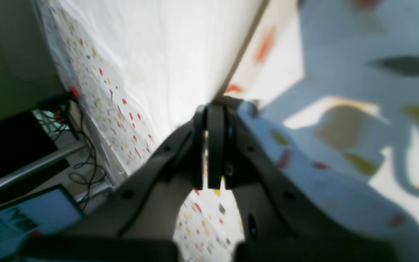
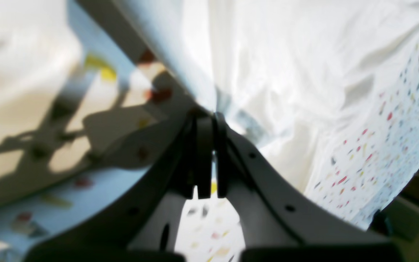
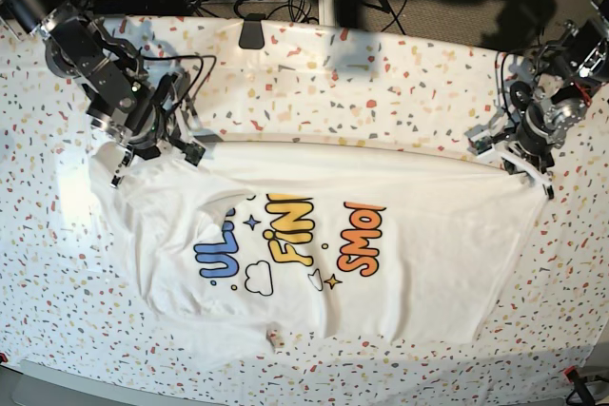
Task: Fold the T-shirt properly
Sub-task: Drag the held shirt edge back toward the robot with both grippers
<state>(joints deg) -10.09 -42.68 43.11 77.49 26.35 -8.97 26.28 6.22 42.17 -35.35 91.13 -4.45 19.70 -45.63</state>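
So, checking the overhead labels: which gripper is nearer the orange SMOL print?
Left. The left gripper pinches the shirt edge up-right of SMOL; the right gripper is beyond ULTRA.

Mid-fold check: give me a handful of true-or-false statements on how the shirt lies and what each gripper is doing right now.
1. The T-shirt lies print side up. True.
2. The left gripper hangs open, clear of the fabric. False: it is shut on the shirt's edge.
3. The right gripper is shut on the shirt. True.
4. The shirt is folded into a neat rectangle. False: it is spread out, with a sleeve partly folded over the blue lettering.
5. The tabletop is plain black. False: it is white with coloured speckles.
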